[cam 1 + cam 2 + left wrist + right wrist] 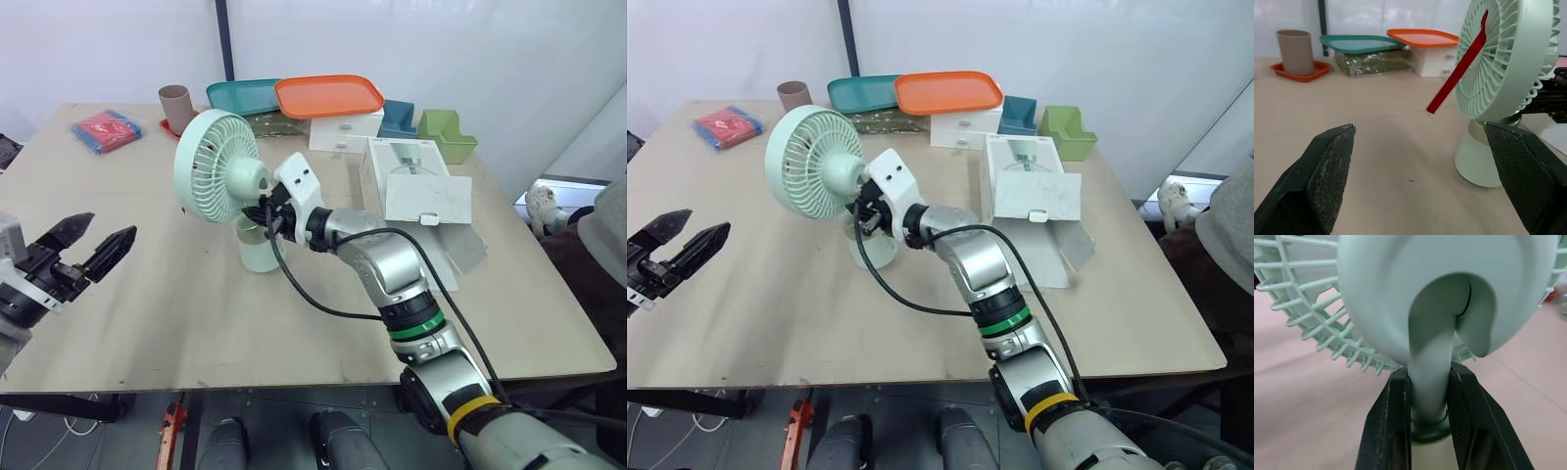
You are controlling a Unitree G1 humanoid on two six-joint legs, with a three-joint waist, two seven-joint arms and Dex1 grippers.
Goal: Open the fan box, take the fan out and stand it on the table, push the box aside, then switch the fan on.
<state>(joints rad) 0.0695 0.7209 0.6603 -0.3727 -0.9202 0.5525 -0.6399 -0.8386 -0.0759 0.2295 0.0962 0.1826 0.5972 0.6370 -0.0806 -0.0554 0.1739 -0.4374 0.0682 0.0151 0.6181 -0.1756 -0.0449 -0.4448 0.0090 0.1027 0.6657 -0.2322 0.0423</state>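
Step 2/4: standing fan (217,166) | left gripper (95,240) spread, empty | right gripper (263,213) clenched on fan neck | next: close left gripper

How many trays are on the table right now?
3: a teal tray at the far edge, an orange tray beside it atop the white drawer unit, and a small orange tray under the brown cup. The fan may hide others.

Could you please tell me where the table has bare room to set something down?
Bare: the broad near stretch between the fan, the left gripper and the table's front edge; also the near right corner in front of the fan box. Crowded: the far edge, with trays, drawers and bins.
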